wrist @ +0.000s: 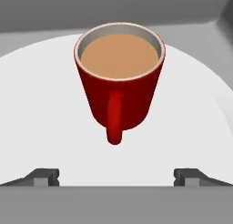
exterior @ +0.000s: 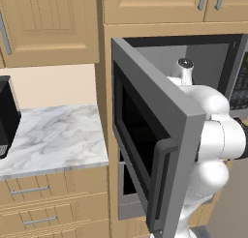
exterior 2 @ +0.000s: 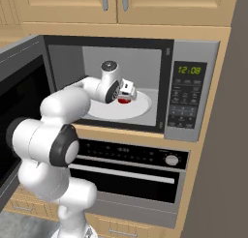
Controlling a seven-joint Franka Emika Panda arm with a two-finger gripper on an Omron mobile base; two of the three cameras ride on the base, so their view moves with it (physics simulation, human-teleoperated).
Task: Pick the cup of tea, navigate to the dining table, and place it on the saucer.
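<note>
1. The arm (exterior 2: 53, 135) is rising from the lower left of the right base view, with its white links stacked and bending at the dark elbow joint.
2. The forearm is reaching forward and to the right, roughly level, well above the shoulder link.
3. The wrist is angling downward, carrying the gripper (exterior 2: 127, 93) ahead of it.
4. The fingers (wrist: 45, 176) are standing spread to full width, one tip at each lower side of the hand view.
5. The fingers are holding nothing and touching nothing between them.
</note>
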